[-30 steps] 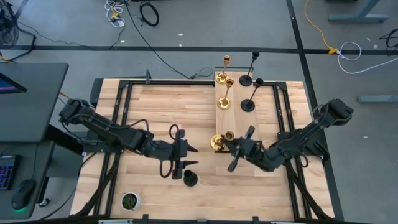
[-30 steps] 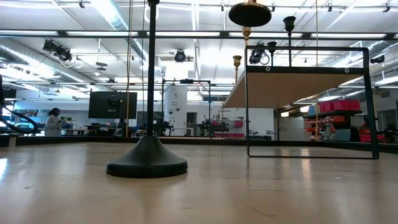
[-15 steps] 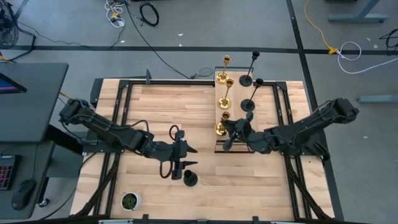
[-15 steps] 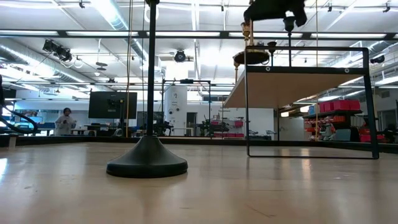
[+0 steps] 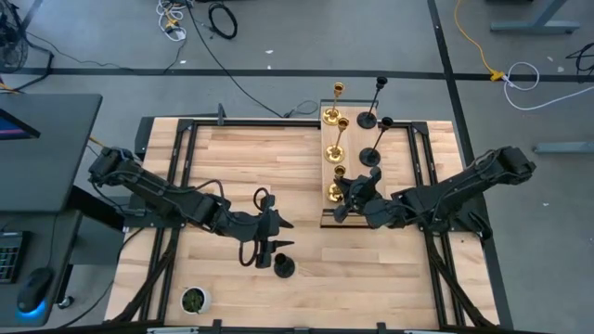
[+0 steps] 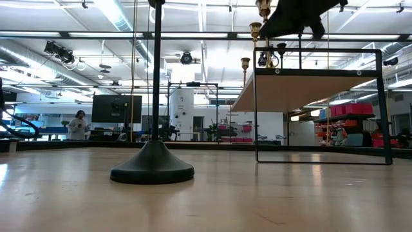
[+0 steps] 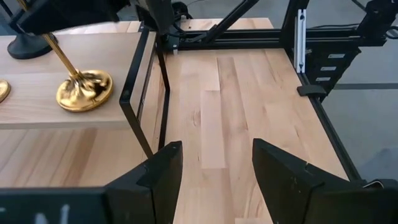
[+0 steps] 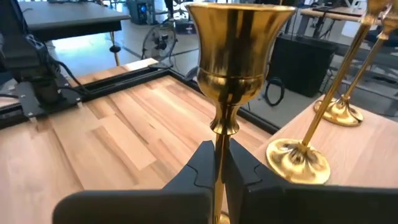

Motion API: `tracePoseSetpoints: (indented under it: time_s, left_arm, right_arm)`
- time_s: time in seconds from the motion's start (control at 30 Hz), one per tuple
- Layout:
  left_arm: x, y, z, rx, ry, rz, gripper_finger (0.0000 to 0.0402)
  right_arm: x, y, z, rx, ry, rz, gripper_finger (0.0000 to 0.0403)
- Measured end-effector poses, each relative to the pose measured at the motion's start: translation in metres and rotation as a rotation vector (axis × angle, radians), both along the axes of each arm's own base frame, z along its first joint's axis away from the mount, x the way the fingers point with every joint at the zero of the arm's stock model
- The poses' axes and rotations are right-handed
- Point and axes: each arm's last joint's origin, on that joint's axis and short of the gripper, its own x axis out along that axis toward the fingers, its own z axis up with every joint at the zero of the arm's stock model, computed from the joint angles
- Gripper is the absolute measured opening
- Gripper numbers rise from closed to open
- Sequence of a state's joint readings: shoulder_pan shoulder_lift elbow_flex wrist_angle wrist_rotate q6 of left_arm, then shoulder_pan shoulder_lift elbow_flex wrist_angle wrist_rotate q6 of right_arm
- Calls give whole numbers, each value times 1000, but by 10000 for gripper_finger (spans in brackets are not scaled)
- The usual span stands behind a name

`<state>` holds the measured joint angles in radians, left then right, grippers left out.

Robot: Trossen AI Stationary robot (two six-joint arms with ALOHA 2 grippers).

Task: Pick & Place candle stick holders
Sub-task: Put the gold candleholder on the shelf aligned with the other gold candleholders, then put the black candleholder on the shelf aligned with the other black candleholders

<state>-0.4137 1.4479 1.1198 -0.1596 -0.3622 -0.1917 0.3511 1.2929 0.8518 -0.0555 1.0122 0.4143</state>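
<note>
My right gripper [image 8: 221, 163] is shut on a gold candle stick holder [image 8: 239, 37] over the near end of the raised wooden shelf [image 5: 357, 139]. The holder's round base [image 7: 84, 91] is at the shelf top. Two more gold holders [image 5: 334, 153] and two black ones [image 5: 370, 157] stand on their bases farther along the shelf. Another black holder [image 5: 283, 268] stands on the table near the front. My left gripper [image 7: 214, 167] hangs open just beyond that black holder, over bare table, touching nothing. My right gripper pinches the gold holder's thin stem [image 8: 221, 134], just below its cup, between its two fingers [image 8: 200, 167]. The fingers come nearly level from the table's right side and lie across the stem. The holder leans; whether its base [image 7: 84, 91] rests on the shelf I cannot tell.
The shelf's black metal frame [image 7: 142, 93] stands on the table's right half. A small green plant pot [image 5: 193, 299] sits at the near left corner. Bare wooden tabletop [image 5: 251, 158] lies left of the shelf. A person [image 6: 80, 122] shows far off in the room.
My right gripper has carried the gold holder from the shelf's near end toward the far edge and down, turning at the wrist. The holder's base, earlier high above the shelf, has come down to the shelf top.
</note>
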Motion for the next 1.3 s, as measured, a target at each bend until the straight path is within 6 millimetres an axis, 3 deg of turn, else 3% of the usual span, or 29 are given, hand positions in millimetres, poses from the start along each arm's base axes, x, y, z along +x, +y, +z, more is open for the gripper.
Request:
tracePoseSetpoints:
  time_s: [0.3,0.57,0.9,1.3]
  left_arm:
    - [3,-1,-5,6,11,0,195]
    - [5,-1,-8,9,20,3,195]
    - [6,0,-8,10,14,6,195]
    - [6,0,-8,7,14,7,195]
  right_arm:
    - [-8,-2,-15,30,-72,1,4]
    - [-20,-5,-14,40,-84,78,5]
    - [-22,-5,-10,51,-88,123,89]
    - [-23,-5,-6,19,-97,127,148]
